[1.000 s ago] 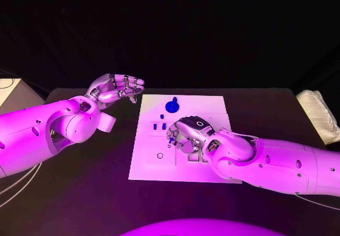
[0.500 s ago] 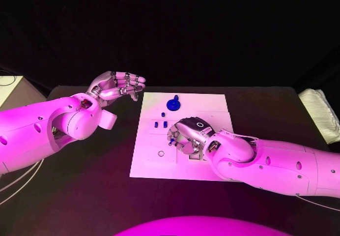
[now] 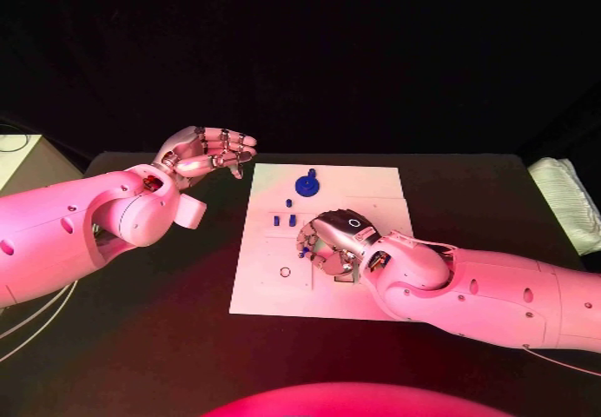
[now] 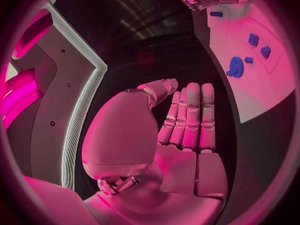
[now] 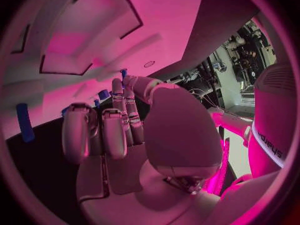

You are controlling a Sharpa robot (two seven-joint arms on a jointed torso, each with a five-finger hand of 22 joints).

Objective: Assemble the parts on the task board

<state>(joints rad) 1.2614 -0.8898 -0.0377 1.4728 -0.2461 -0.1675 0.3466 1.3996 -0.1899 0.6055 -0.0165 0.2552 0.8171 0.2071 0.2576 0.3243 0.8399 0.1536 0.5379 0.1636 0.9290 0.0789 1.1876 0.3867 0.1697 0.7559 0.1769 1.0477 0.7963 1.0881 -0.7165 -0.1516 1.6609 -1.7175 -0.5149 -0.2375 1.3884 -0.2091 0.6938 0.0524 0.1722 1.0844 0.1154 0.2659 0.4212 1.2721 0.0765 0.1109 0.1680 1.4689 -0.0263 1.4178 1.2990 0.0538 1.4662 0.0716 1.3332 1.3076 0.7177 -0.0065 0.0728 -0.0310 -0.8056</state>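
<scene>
The right hand (image 3: 336, 243) has hardly moved in the last second — it stays low over the middle of the task board (image 3: 376, 187), pinching a small blue part (image 3: 305, 251), while the left hand (image 3: 204, 154) waits, fingers curled on nothing — so fitting goes on.

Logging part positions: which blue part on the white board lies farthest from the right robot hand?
The round blue gear-like part near the board's far edge; the small blue blocks lie closer.

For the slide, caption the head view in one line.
Right hand works over the white task board near small blue parts while the left hand hovers empty beside the board.
</scene>
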